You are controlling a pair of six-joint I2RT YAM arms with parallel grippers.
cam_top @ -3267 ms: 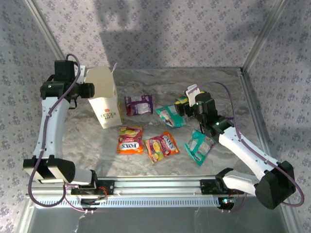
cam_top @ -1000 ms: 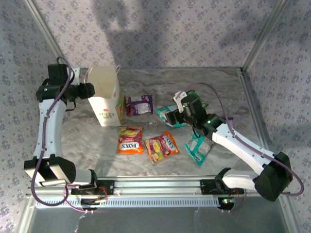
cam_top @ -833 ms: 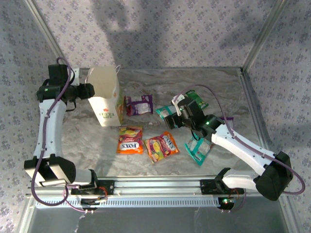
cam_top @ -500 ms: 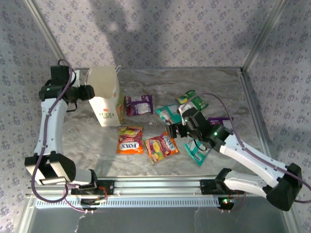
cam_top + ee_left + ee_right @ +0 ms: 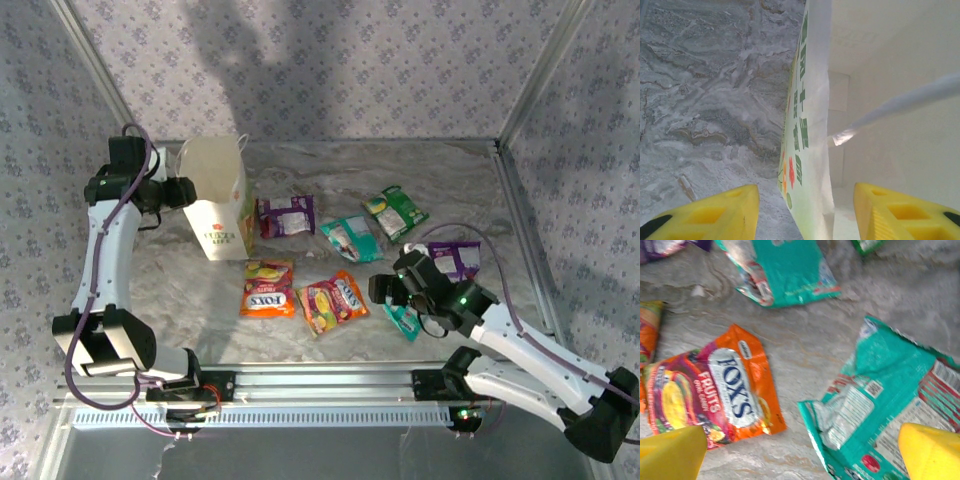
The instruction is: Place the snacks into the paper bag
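Shift: right gripper has come over the near teal packet, jaws spread.
Left gripper: jaws apart astride paper bag wall.
Meaning: fresh pick likely.

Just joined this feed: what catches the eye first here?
The white paper bag stands open at the back left, the left gripper open astride its side wall. Shiny packets lie scattered right of it; the right gripper hangs open above a teal packet and an orange FOX'S packet.
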